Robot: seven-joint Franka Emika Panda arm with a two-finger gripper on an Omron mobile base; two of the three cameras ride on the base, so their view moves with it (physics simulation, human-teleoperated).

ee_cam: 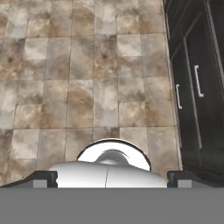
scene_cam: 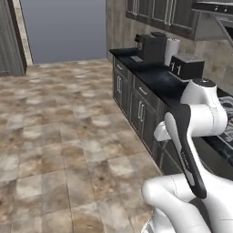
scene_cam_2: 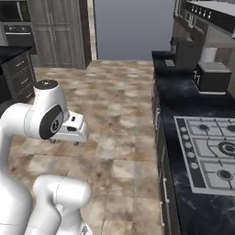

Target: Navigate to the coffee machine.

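The coffee machine [scene_cam: 151,47] is a tall dark box at the far end of the black counter [scene_cam: 159,77], a long way ahead of the arm. From the right base view, the coffee machine [scene_cam_2: 186,53] stands beyond the toaster. My gripper [scene_cam_2: 64,142] hangs over the tiled floor, left of the counter, pointing down. In the hand view the gripper [ee_cam: 112,178] is open with nothing between its tips, and the floor lies below it.
A low black toaster [scene_cam: 186,67] and a white paper roll [scene_cam: 172,51] sit on the counter before the machine. A gas cooktop [scene_cam_2: 211,151] lies nearer. Dark base cabinets [scene_cam: 136,104] line the right. Tiled floor [scene_cam: 59,118] runs ahead, and dark cabinets [scene_cam_2: 18,73] stand on the left.
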